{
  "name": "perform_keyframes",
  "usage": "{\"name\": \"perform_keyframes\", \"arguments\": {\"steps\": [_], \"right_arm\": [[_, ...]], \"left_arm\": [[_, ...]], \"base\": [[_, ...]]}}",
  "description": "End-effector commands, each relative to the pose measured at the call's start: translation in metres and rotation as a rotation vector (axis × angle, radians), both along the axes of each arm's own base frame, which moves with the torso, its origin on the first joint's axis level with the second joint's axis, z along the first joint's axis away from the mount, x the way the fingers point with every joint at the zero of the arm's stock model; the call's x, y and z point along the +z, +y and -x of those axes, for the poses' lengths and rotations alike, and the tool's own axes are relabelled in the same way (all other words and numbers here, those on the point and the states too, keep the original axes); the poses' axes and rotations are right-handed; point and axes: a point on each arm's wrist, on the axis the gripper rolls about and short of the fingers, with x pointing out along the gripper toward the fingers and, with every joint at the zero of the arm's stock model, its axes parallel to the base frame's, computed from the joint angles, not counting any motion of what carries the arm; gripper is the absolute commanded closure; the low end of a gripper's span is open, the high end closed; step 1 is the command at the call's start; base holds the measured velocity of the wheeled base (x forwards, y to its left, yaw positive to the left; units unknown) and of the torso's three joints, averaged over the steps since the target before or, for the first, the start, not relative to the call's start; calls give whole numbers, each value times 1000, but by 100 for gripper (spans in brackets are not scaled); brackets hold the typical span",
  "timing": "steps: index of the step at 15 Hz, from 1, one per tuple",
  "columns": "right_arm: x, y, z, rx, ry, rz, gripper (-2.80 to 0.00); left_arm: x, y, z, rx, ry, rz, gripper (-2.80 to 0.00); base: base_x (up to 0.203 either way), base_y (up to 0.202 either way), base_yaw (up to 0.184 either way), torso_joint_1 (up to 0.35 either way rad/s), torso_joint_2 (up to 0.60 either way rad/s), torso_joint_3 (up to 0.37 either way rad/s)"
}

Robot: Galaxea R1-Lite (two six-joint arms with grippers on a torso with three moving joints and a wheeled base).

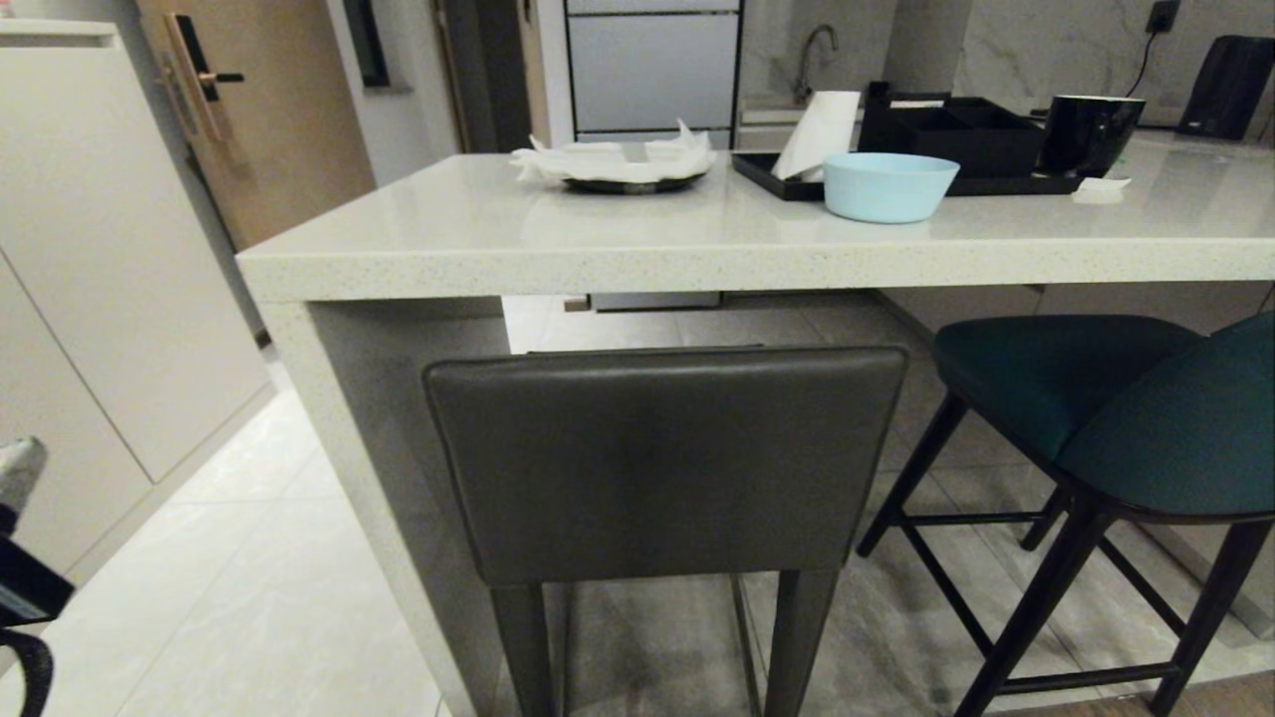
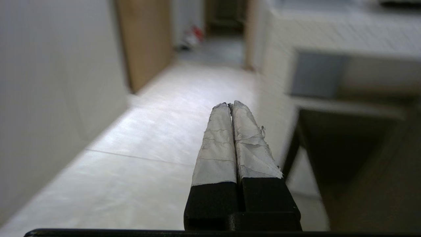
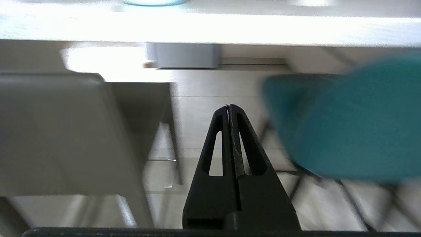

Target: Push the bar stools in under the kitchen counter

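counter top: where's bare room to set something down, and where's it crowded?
Bare: the kitchen counter's near strip along its front edge, and its left corner before the plate of tissues. Crowded: the back right, where the black tray, light blue bowl, organiser and black mug cluster.

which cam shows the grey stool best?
Head view: the grey stool sits centred and sharp, backrest and legs at the kitchen counter. Right wrist shows it blurred at one side; left wrist gives only a dark blur.
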Motion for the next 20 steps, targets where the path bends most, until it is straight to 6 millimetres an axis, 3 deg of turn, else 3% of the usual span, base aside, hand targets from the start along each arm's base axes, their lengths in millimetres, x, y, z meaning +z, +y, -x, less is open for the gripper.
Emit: {"name": "perform_keyframes", "arguments": {"steps": [1,4,8,10,15,18,20], "right_arm": [[-6,-11,59,-77,-67,-4,0],[-9,-13,93,-114,-76,25,0],[-45,-10,123,-94,-84,59,0],[-76,-7,133,-23,-40,78,0],[-132,-6,103,26,124,84,0],[-164,-6,84,26,144,93,0],[-170,-6,81,24,118,95,0]], "left_arm": [[21,14,49,110,-179,9,0],[28,16,94,111,-258,-48,0],[-25,13,146,-20,-87,-124,0],[-50,11,144,-83,29,-95,0],[-95,11,119,-88,165,-74,0],[-109,9,109,-134,79,-110,0],[-120,9,108,-184,196,-112,0]], "base": [[0,0,0,0,0,0],[0,0,0,0,0,0],[0,0,0,0,0,0],[0,0,0,0,0,0],[0,0,0,0,0,0],[0,0,0,0,0,0],[0,0,0,0,0,0]]}}
